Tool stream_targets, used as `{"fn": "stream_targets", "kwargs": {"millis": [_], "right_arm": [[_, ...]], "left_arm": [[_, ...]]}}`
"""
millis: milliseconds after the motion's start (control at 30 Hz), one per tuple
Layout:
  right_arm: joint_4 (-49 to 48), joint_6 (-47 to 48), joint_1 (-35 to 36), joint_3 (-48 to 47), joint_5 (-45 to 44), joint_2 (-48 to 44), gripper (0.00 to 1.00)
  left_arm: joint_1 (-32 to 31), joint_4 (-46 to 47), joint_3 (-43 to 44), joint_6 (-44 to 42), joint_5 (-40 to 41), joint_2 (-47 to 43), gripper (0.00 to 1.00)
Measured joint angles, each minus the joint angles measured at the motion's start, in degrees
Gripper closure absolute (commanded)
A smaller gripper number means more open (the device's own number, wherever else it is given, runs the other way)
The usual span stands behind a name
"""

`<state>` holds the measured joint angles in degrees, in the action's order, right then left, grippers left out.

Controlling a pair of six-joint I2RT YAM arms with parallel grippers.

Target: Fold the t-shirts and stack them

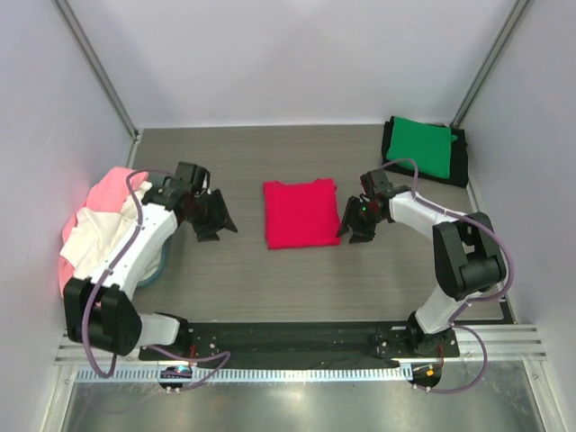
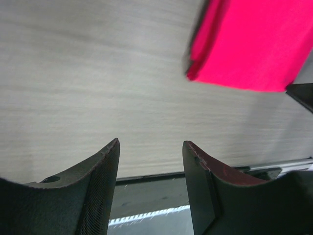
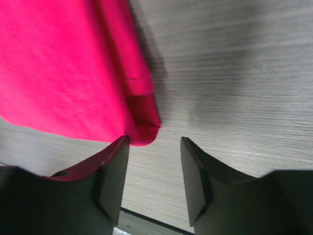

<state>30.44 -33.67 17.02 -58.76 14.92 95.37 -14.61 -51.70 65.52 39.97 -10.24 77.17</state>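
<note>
At the left edge of the bench lies a rumpled heap of unfolded t-shirts, light pink over white, partly under the left arm. The left gripper hangs over bare bench, its fingers spread wide and empty. The red t-shirt lies to its right with a strip of wood between them.

That shirt sits folded mid-bench, close to square, with no marked long axis. The right gripper is just beside its right edge, fingers parted and holding nothing, so this arm looks the nearer one. It is also closer to the stack at the far right corner, where a green t-shirt rests on a black t-shirt.

The overhead view gives this layout. Only the right wrist view shows the shirt's layered near corner right at one fingertip. The left wrist view shows only the near part of it.
</note>
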Motion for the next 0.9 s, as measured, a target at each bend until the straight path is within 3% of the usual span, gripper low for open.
{"fn": "stream_targets", "kwargs": {"millis": [267,367,500,567,600,700,733,833,900], "right_arm": [[-6.82,-0.28,2.38,6.1,0.31,0.35,0.75],[-9.11,-0.72,3.65,7.32,0.81,0.44,0.8],[-12.41,-1.86,5.44,8.81,1.11,0.22,0.96],[-14.25,-3.1,8.17,10.01,1.07,-0.28,0.96],[-14.78,-3.61,9.44,10.34,1.05,-0.52,0.92],[-15.43,-4.92,14.67,10.99,1.01,-1.25,0.53],[-15.47,-5.81,16.26,11.06,1.33,-1.9,0.31],[-14.45,-5.73,18.01,11.21,0.98,-6.25,0.08],[-13.49,-5.05,17.29,11.1,0.13,-9.84,0.02]], "left_arm": [[0.0,-0.81,-10.6,0.07,2.32,-11.43,0.46],[0.0,-0.83,-12.28,0.07,2.75,-13.88,0.47],[0.0,-0.85,-12.72,-0.09,3.5,-15.08,0.47],[0.0,-0.9,-12.72,-0.42,4.15,-15.1,0.47],[0.0,-0.92,-12.72,-0.7,4.42,-15.1,0.47],[0.0,-1.01,-12.72,-1.73,5.14,-15.1,0.46],[0.0,-1.07,-12.72,-1.97,5.2,-15.1,0.46],[0.0,-1.05,-12.72,-2.99,5.18,-15.17,0.45],[0.0,-1.03,-12.72,-3.43,5.07,-15.56,0.44]]}}
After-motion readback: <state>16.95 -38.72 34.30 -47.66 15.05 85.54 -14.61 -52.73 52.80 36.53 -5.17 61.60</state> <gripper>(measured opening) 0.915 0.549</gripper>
